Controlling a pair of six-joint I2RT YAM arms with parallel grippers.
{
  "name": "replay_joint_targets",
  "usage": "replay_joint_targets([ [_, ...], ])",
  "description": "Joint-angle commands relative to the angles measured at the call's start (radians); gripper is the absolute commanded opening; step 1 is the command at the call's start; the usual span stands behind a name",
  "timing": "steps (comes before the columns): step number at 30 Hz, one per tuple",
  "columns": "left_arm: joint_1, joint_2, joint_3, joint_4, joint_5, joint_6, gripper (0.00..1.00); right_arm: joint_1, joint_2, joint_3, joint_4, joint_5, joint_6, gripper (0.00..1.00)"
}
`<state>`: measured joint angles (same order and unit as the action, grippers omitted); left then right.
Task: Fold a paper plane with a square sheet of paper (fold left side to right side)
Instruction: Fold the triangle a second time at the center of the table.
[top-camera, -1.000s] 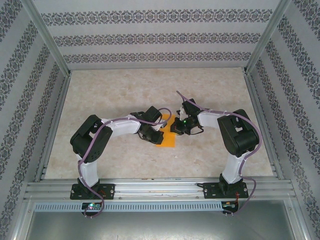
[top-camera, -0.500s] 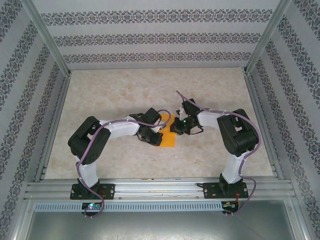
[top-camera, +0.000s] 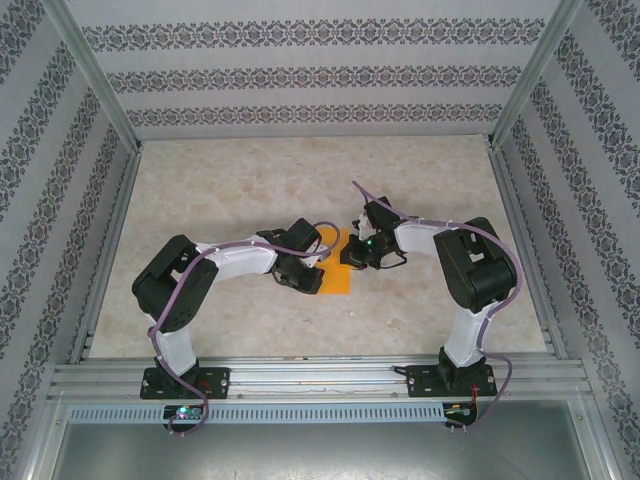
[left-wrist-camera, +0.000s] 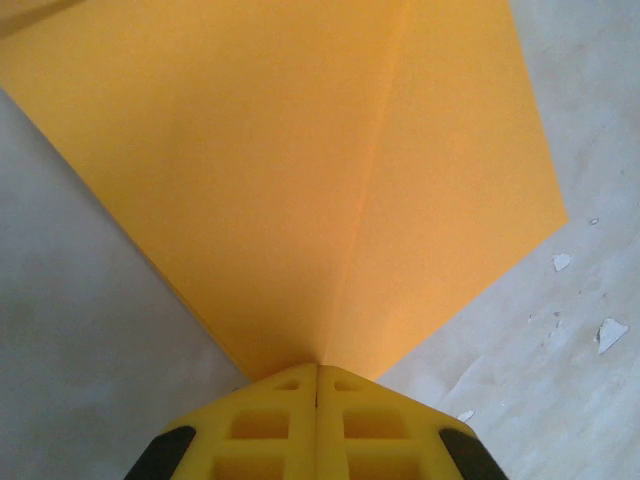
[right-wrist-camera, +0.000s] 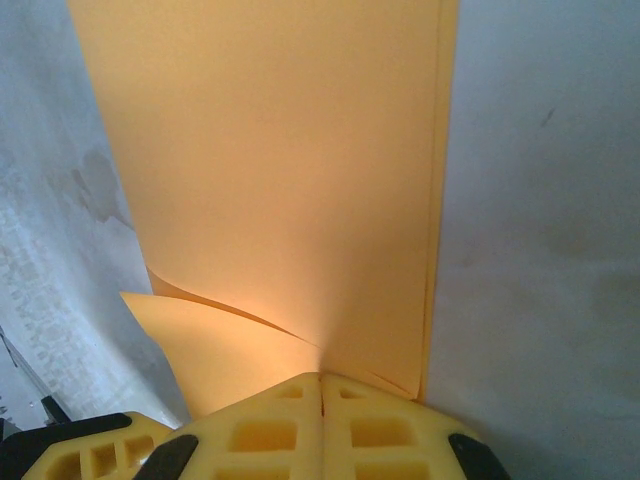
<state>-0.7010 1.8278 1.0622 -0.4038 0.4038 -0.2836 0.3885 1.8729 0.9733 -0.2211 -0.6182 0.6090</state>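
Note:
The square sheet of paper (top-camera: 339, 279) is bright orange and lies folded at the table's middle, between my two arms. In the left wrist view the paper (left-wrist-camera: 300, 170) narrows to a corner, and a raised crease runs down into my left gripper (left-wrist-camera: 317, 368). That gripper is shut on the corner. From above, the left gripper (top-camera: 317, 270) sits at the paper's left edge. My right gripper (right-wrist-camera: 321, 378) is shut on the paper (right-wrist-camera: 280, 170), whose layers curl up and part just left of the fingertips. From above, the right gripper (top-camera: 351, 257) is at the paper's upper right.
The tabletop (top-camera: 300, 180) is beige and marbled, fenced by aluminium rails (top-camera: 320, 375) and patterned walls. Small white flecks (left-wrist-camera: 605, 333) lie on the surface right of the paper. Another yellow finger part (right-wrist-camera: 70, 450) pokes in at the lower left of the right wrist view.
My left gripper has slid a little towards me along the paper and covers more of it. Its elbow has swung out to the left. The right arm has held still.

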Motion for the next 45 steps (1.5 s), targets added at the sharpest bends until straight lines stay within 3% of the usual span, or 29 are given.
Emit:
replay_joint_targets([
  [1,-0.025,-0.004,-0.040,-0.122,-0.028,0.006,0.05,-0.005,0.097,-0.047,-0.101,0.201,-0.020,0.00],
  [36,-0.045,-0.054,-0.073,-0.121,-0.049,-0.022,0.05,-0.003,0.086,-0.038,-0.104,0.182,-0.022,0.00],
  [45,-0.037,-0.115,-0.062,-0.069,-0.023,-0.062,0.23,0.000,-0.002,-0.007,-0.021,0.054,0.023,0.00],
])
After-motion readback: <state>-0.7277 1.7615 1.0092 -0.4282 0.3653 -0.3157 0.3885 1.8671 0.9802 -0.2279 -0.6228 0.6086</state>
